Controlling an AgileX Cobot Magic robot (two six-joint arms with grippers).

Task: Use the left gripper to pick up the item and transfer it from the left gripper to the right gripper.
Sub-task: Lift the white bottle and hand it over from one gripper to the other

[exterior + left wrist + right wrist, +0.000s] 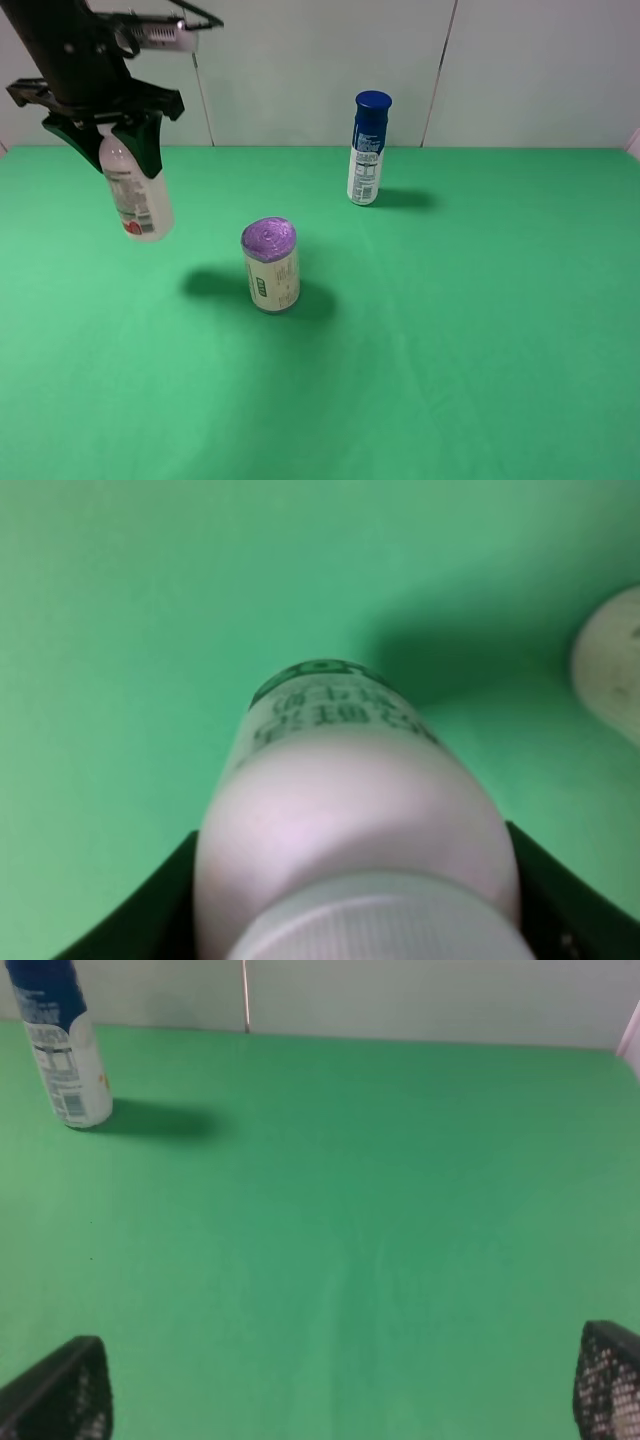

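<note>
The left gripper (118, 150) clamps the pale bottle (140, 205) aloft, left of the purple-topped can (270, 265) — its white cap (380, 920) shows only in the blurred wrist view. The right gripper (335, 1400), seen only wrist-side, gapes empty.

Pale bottle (140, 205) aloft in the left claw (113, 150), over green cloth (450, 330), left of the purple-topped can (270, 265)
</note>
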